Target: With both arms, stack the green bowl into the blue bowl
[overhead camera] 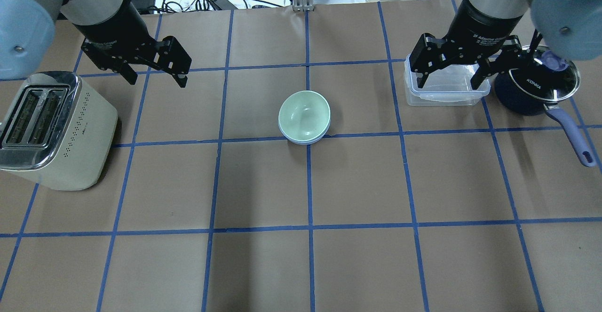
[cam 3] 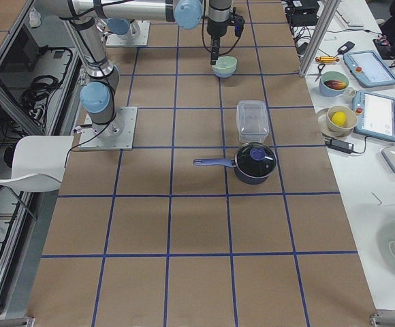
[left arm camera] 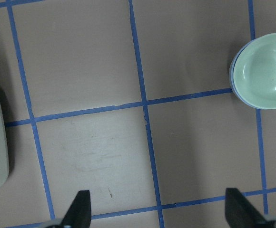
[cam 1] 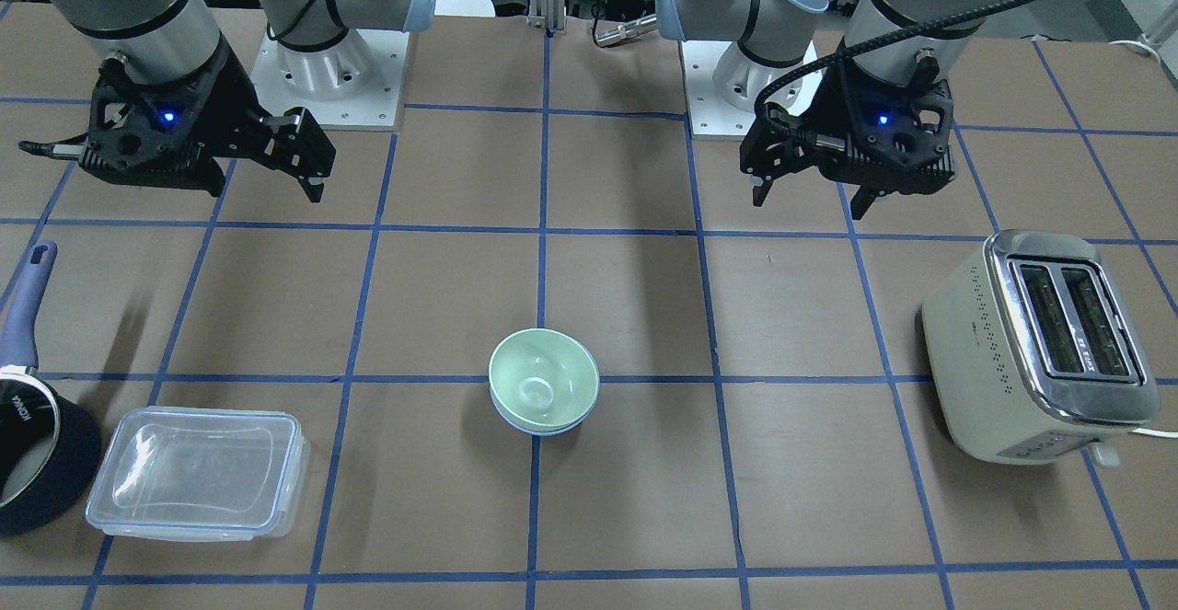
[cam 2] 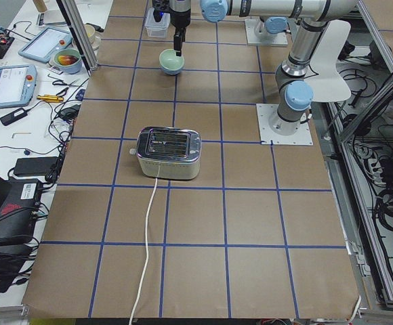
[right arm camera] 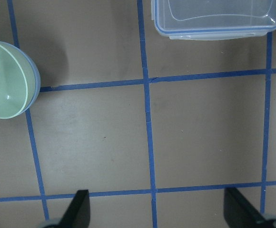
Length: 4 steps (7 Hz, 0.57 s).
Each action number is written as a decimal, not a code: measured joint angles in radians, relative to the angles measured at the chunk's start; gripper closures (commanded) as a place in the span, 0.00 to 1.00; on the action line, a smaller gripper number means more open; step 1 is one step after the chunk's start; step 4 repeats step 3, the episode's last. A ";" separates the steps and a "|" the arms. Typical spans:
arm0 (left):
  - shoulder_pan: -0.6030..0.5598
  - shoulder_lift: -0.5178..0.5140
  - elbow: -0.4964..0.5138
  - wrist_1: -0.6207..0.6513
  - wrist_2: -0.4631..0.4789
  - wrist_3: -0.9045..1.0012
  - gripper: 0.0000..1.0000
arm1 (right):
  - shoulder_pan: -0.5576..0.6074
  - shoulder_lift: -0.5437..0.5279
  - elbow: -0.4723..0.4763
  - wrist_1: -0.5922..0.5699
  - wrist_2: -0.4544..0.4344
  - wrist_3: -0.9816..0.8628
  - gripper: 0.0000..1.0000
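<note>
The pale green bowl (cam 1: 541, 378) sits nested inside the light blue bowl (cam 1: 545, 427) near the table's middle; only the blue bowl's rim shows below it. In the overhead view the green bowl (overhead camera: 303, 113) hides all but a sliver of the blue bowl (overhead camera: 306, 140). My left gripper (overhead camera: 155, 79) is open and empty, hovering left of the bowls. My right gripper (overhead camera: 447, 85) is open and empty, hovering short of the clear container. The left wrist view shows the stacked bowls (left arm camera: 264, 71) at the upper right. The right wrist view shows them (right arm camera: 2, 85) at the left edge.
A cream toaster (overhead camera: 51, 128) stands at the robot's left. A clear lidded container (overhead camera: 447, 96) and a dark saucepan (overhead camera: 536, 91) with a purple handle stand at its right. Bowls and cables lie beyond the table's far edge.
</note>
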 measured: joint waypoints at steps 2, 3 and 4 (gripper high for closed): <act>0.000 -0.001 0.000 0.000 -0.001 0.000 0.00 | -0.001 -0.005 -0.004 0.007 -0.006 -0.001 0.00; 0.000 0.000 0.000 0.000 -0.001 0.000 0.00 | -0.001 -0.006 -0.004 0.008 -0.008 0.000 0.00; 0.000 0.000 0.000 0.000 -0.001 0.000 0.00 | -0.001 -0.006 -0.004 0.008 -0.008 0.000 0.00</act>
